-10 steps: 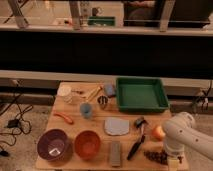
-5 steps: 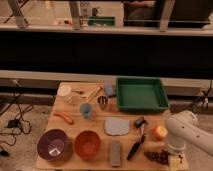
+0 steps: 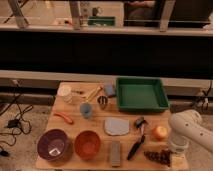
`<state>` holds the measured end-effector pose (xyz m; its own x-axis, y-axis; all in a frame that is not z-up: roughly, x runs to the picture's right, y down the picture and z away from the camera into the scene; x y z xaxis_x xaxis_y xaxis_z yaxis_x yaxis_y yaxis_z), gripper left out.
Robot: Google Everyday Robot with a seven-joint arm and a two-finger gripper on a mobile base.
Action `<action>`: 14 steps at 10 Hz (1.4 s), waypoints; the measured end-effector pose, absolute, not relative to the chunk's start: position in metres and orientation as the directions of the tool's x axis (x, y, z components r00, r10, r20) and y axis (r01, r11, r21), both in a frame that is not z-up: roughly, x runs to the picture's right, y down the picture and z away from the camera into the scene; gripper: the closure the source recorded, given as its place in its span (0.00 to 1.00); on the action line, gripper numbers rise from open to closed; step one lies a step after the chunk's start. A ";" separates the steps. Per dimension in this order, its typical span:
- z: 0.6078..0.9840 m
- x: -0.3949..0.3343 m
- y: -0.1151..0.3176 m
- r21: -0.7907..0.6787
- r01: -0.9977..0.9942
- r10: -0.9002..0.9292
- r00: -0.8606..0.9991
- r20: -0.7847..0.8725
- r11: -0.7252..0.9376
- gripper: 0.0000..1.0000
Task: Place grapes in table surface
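The grapes [image 3: 157,156], a dark reddish-purple bunch, lie on the light wooden table surface [image 3: 75,107] at its front right corner. My gripper [image 3: 173,153] is at the end of the white arm [image 3: 187,131], which reaches in from the right. It sits right at the right end of the bunch, low over the table. The arm's wrist hides the contact between gripper and grapes.
An orange-yellow fruit [image 3: 159,132] and a black brush [image 3: 136,145] lie just left of the arm. A green tray [image 3: 141,93] stands at the back right. A purple bowl [image 3: 52,145], orange bowl [image 3: 87,144], grey plate [image 3: 116,126], grey block [image 3: 115,152] and blue cup [image 3: 86,110] fill the middle and left.
The arm has shifted slightly to the right. The grapes lie in the same spot at the front right corner.
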<state>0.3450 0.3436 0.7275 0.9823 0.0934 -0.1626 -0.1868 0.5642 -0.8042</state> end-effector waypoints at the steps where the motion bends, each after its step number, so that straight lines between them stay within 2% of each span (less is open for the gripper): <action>1: 0.726 0.346 0.341 -0.802 -0.193 0.102 0.981 -0.164 0.566 0.20; 14: 0.716 0.335 0.356 -0.834 -0.225 0.102 0.974 -0.201 0.504 0.20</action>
